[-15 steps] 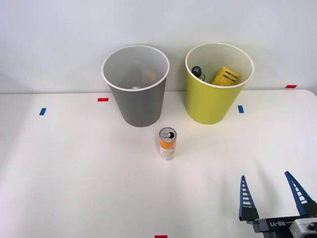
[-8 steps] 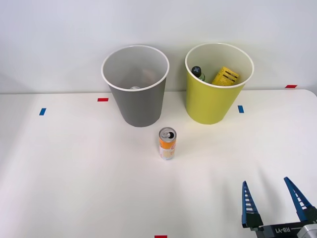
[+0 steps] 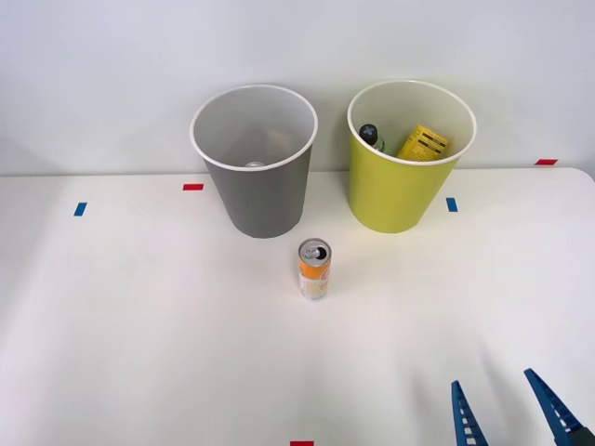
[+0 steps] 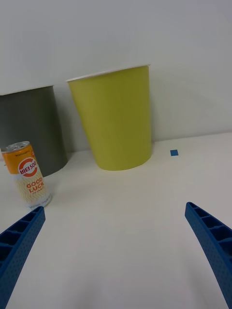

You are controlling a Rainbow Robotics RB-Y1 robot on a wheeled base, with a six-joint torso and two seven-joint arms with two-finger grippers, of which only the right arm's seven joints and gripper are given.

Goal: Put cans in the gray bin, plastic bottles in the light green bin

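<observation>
Two bins stand at the bench's [image 3: 139, 334] far edge: gray bin [image 3: 256, 190], light green bin [image 3: 395, 190] holding clear bottle [image 3: 371, 136] and yellow container [image 3: 424, 143]; orange-and-white can [image 3: 314, 268] upright mid-bench; right gripper [image 3: 509, 413] open, empty, near edge

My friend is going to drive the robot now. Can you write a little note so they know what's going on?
Right gripper: open, holding nothing, low at the table's near right edge.
Orange-and-white can: standing upright on the table, in front of the gray bin and apart from it.
Light green bin: holds the clear bottle with the dark cap and the yellow ribbed container.
Gray bin: a silver can top peeks from inside.
Done: both plastic bottles are sorted, and it seems one can.
Left: pick up the orange-and-white can and drop it in the gray bin.
</observation>
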